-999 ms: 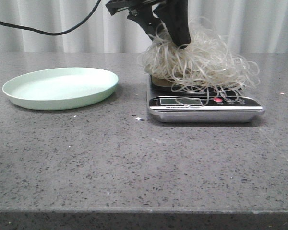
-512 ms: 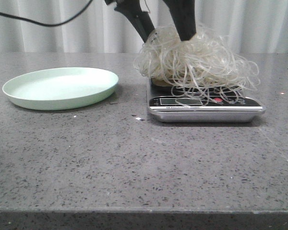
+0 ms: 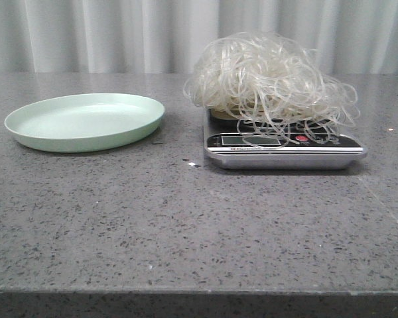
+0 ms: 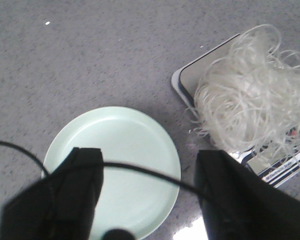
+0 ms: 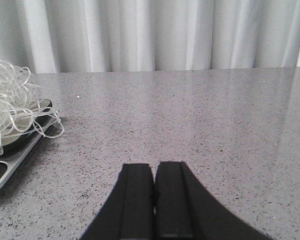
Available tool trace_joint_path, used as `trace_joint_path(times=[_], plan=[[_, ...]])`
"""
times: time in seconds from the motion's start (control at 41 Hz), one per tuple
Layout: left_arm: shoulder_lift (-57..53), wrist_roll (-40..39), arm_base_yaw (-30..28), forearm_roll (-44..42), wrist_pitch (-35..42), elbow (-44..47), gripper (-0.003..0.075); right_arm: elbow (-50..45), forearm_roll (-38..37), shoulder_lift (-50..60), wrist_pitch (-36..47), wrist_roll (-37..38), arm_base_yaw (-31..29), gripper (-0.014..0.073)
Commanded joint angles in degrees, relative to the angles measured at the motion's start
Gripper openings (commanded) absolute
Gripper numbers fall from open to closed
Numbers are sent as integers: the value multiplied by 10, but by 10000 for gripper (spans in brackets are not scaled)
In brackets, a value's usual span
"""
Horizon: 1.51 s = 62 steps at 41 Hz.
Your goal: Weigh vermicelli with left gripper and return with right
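Note:
The vermicelli (image 3: 268,83), a fluffy heap of thin whitish strands, rests on the black and silver kitchen scale (image 3: 285,151) at the right of the table; some loops hang over the scale's display. It also shows in the left wrist view (image 4: 252,100) and at the edge of the right wrist view (image 5: 7,105). The pale green plate (image 3: 85,121) lies empty at the left. My left gripper (image 4: 149,160) is open and empty, high above the plate (image 4: 115,170). My right gripper (image 5: 154,172) is shut and empty, low over the table, right of the scale (image 5: 10,157). Neither gripper shows in the front view.
The grey speckled table (image 3: 186,225) runs to a white curtain (image 3: 119,33) at the back. A black cable (image 4: 140,172) crosses the left wrist view between the fingers.
My left gripper has let go of the vermicelli and risen out of the front view. The vermicelli has settled on the scale.

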<state>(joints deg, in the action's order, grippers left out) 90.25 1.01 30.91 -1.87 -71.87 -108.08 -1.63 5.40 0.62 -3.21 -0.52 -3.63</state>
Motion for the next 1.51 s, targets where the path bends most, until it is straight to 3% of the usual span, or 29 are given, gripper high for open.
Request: trace_joint_path(times=[0.0,0.317,0.609,0.78,1.169,1.34,1.486], plan=[[-73,-10,-21,-3,29,41,401,5,1,9,50,-5,1,151],[-284,-42,-97,-4,171,327,281,5,1,9,50,-5,1,151],[-486,-53,-139,-7,233,549,134,5,1,9,50,-5,1,151],[-602,-64,-144,-18,291,652,137,5,1,9,51,-5,1,151],[-739,-64,-144,-83,398,766,137,30,42,9,84,-5,1,151],[-740,-64,-144,-87,423,766,137,126,42,-6,41,-5,1,151],[-740,-64,-144,-87,446,766,137,257,42,-87,-27,-5,1,151]])
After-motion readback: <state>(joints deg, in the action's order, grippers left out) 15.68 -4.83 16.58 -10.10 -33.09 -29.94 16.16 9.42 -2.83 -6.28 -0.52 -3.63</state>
